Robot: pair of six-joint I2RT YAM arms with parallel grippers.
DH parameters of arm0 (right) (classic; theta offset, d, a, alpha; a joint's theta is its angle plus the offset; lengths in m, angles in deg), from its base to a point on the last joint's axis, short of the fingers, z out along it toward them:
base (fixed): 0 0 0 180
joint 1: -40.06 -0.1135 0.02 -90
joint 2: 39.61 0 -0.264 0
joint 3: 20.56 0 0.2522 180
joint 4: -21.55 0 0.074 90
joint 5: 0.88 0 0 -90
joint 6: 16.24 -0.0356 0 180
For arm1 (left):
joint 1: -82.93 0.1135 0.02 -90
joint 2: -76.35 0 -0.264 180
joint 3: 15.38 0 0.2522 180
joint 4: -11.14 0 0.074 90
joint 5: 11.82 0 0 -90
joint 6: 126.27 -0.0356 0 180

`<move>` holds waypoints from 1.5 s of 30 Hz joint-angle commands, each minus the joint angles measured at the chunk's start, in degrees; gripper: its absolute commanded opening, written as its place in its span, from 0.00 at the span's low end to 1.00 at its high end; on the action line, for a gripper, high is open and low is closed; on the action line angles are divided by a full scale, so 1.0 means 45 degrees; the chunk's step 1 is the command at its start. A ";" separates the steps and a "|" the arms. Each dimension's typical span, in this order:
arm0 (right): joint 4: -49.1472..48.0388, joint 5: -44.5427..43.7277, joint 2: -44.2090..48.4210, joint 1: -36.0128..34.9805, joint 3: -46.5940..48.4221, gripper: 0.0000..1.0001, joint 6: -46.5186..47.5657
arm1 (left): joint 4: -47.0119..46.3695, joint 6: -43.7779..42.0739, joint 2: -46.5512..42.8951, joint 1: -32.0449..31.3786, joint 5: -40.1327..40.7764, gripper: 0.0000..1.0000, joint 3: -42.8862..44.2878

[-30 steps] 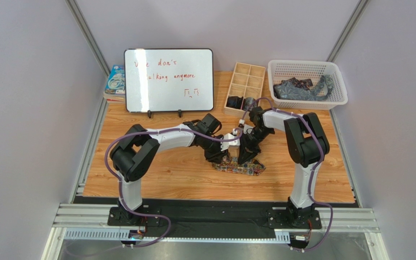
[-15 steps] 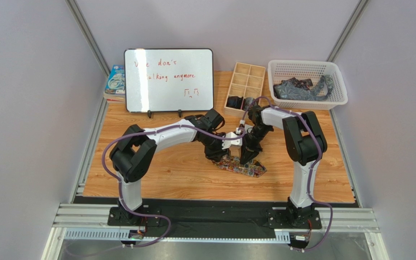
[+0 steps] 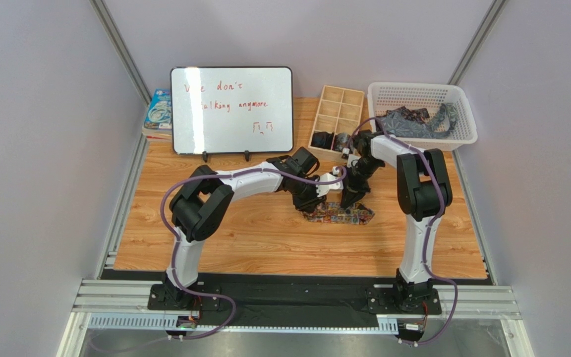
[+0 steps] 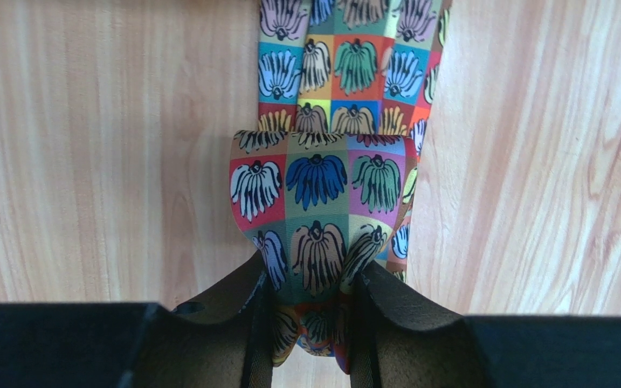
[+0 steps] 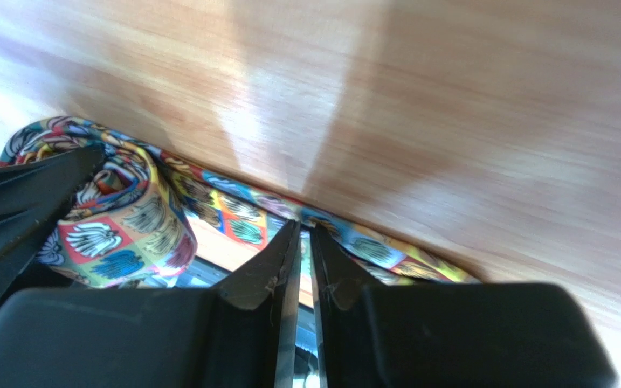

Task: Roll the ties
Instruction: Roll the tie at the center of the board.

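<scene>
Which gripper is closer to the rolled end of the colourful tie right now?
Left. The left gripper has the rolled end clamped between its fingers; the right gripper sits further along, at the tie's flat stretch beside the roll.

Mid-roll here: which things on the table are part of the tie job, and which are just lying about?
Job:
multicoloured tie, clamped in the left gripper
dark ties in the white basket
rolled ties in the wooden divider box

Lying about:
whiteboard
blue book at its left edge
</scene>
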 commanded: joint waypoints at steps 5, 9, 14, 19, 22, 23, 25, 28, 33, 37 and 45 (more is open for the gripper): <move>-0.1752 0.1933 0.1692 0.0750 0.0539 0.23 0.0806 | -0.1035 0.0592 -0.0304 0.0040 -0.0013 0.36 -0.1194; -0.1966 0.3891 0.2478 0.0731 0.0071 0.40 -0.0052 | -0.1269 0.0749 -0.0286 0.0040 0.0104 0.37 -0.1235; -0.3271 0.5357 0.2889 0.0497 -0.1781 0.45 -0.1126 | -0.1542 0.0632 -0.0402 0.0021 0.0007 0.41 -0.1449; -0.4836 0.5242 0.2812 0.0223 -0.2820 0.51 -0.2239 | -0.1738 0.0553 -0.0675 0.0021 -0.0364 0.37 -0.1820; -0.5481 0.5223 0.2480 0.0067 -0.3152 0.52 -0.2709 | -0.1894 0.0554 -0.0851 0.0021 -0.0520 0.34 -0.2074; -0.5811 0.5320 0.2382 0.0028 -0.3250 0.52 -0.2846 | -0.1953 0.0496 -0.0890 0.0040 -0.0598 0.34 -0.2191; -0.6106 0.5476 0.2265 -0.0011 -0.3446 0.52 -0.3177 | -0.1953 0.0378 -0.0910 0.0021 -0.0735 0.34 -0.2231; -0.6693 0.5516 0.2128 -0.0128 -0.3622 0.51 -0.3374 | -0.1953 0.0319 -0.0891 0.0021 -0.0755 0.34 -0.2289; -0.6480 0.5731 0.1971 -0.0265 -0.3953 0.37 -0.3199 | -0.1973 0.0553 -0.0774 0.0060 -0.0618 0.36 -0.2270; -0.6147 0.5848 0.2341 -0.0265 -0.4344 0.40 -0.2983 | -0.2090 0.0768 -0.0715 0.0041 -0.0696 0.37 -0.2309; -0.6635 0.5946 0.2186 -0.0402 -0.4911 0.15 -0.2947 | -0.2344 0.1529 -0.0812 0.0041 -0.0345 0.38 -0.2583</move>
